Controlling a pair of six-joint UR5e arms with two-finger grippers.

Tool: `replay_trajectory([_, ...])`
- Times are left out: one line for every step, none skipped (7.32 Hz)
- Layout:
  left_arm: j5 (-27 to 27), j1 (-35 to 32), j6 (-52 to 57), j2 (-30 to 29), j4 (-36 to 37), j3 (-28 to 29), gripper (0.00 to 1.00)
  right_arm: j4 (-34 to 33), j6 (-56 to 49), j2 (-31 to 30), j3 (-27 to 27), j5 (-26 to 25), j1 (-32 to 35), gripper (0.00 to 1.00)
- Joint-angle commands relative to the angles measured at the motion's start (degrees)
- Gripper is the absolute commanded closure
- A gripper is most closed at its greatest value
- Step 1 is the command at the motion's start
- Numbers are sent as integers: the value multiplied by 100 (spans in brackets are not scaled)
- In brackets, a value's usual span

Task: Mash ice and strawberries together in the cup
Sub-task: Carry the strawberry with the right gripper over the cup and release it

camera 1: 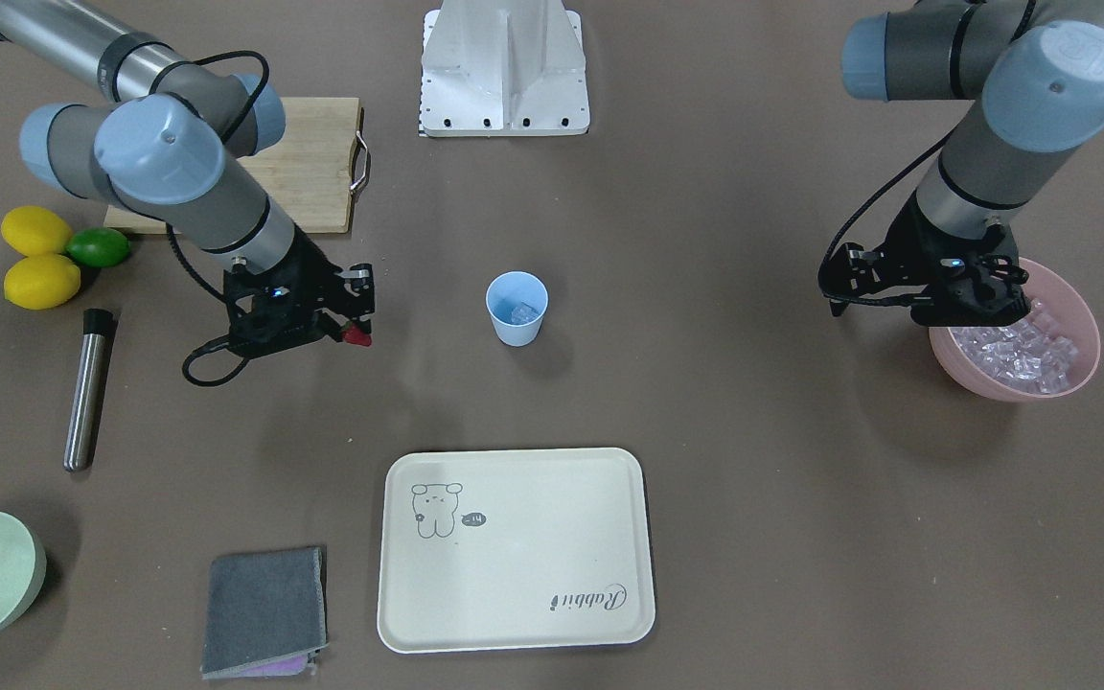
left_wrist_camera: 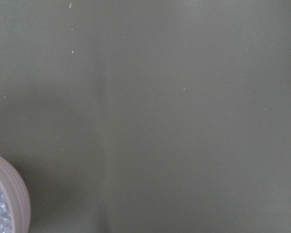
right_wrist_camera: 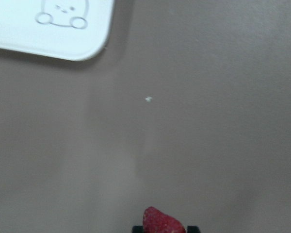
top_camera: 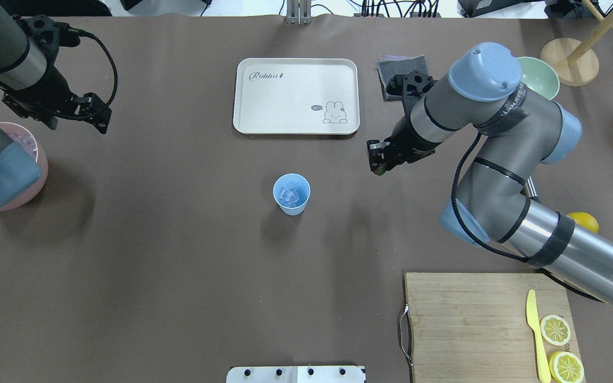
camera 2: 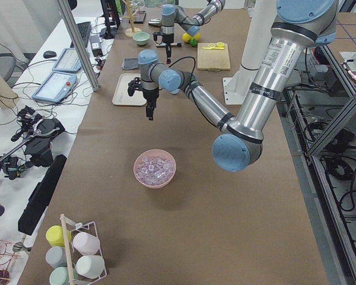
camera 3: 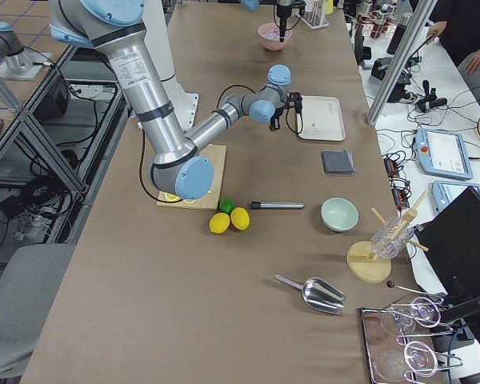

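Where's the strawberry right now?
Front view, left side: the strawberry is pinched in the right gripper, held above the bare table, left of the cup and not yet over it.

The cup (camera 1: pixel 517 331), ice (camera 1: pixel 523 311) inside, stands mid-table between the tray (camera 1: pixel 533 537) and the robot's base (camera 1: pixel 504 67).

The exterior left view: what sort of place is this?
Probably a robotics lab staging a kitchen task: the left arm and right arm share a brown table, teach pendants lie on a side desk, and a pink bowl holds ice.
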Motion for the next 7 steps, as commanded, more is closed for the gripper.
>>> replay_trajectory([-14, -297, 657, 220, -2, 13, 3, -295, 737, 722, 2, -354, -399, 100])
replay_trajectory([38, -299, 685, 230, 7, 39, 3, -593, 783, 960, 28, -479, -497, 100])
replay_trajectory([308, -307, 668, 230, 7, 83, 3, -657, 966, 1102, 37, -576, -602, 100])
replay_trajectory([424, -342, 668, 230, 7, 66, 3, -667, 1073, 1190, 28, -777, -769, 100])
replay_trajectory([434, -438, 668, 256, -2, 40, 2, -658, 1074, 1191, 2, -927, -884, 100])
replay_trajectory([390, -448, 694, 248, -46, 57, 2, -658, 1074, 1217, -24, -1033, -989, 100])
replay_trajectory([364, -579, 1208, 309, -98, 66, 2, -658, 1065, 1217, -85, -1164, -1051, 100])
